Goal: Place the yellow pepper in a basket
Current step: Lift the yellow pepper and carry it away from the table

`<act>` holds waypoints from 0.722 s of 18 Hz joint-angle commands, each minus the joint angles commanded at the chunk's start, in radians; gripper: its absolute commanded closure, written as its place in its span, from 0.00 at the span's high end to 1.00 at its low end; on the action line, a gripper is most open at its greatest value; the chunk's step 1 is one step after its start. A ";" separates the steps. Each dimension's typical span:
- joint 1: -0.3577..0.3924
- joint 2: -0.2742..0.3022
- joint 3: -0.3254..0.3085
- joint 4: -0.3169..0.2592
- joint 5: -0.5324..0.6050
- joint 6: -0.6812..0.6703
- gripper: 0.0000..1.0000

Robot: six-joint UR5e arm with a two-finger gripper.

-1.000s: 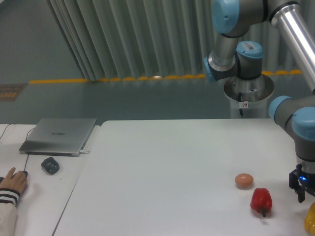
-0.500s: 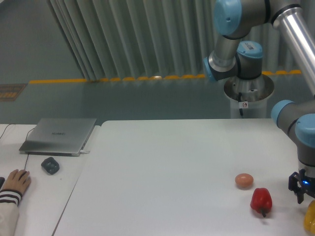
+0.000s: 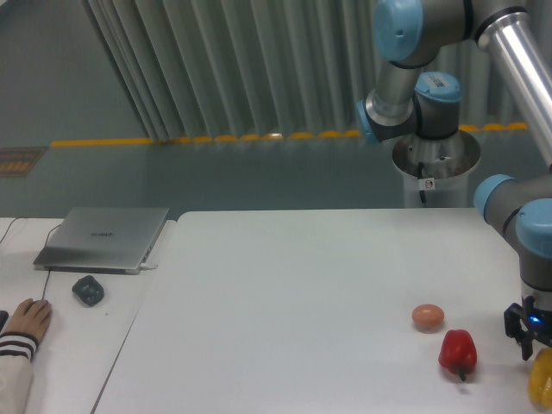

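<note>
Camera view puts the yellow pepper (image 3: 541, 382) at the table's (image 3: 285, 293) right edge, partly cropped — just below the gripper (image 3: 528, 339), at its five o'clock — whose fingers' spacing I cannot tell, no basket visible

Soft, even overhead light, faint shadows, slightly grainy focus.

Yellow pepper (image 3: 541, 385) (edge-cropped) bright yellow; red pepper (image 3: 457, 351) red; ball (image 3: 428, 316) tan-orange; laptop (image 3: 103, 238) seemingly silver.
</note>
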 joint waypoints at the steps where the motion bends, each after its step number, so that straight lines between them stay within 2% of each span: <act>1: 0.002 0.008 0.002 -0.006 -0.009 0.000 0.52; 6: 0.003 0.052 0.009 -0.063 -0.015 0.003 0.52; 9: 0.006 0.093 0.011 -0.153 -0.015 0.041 0.52; 13: 0.031 0.140 0.009 -0.271 -0.015 0.230 0.53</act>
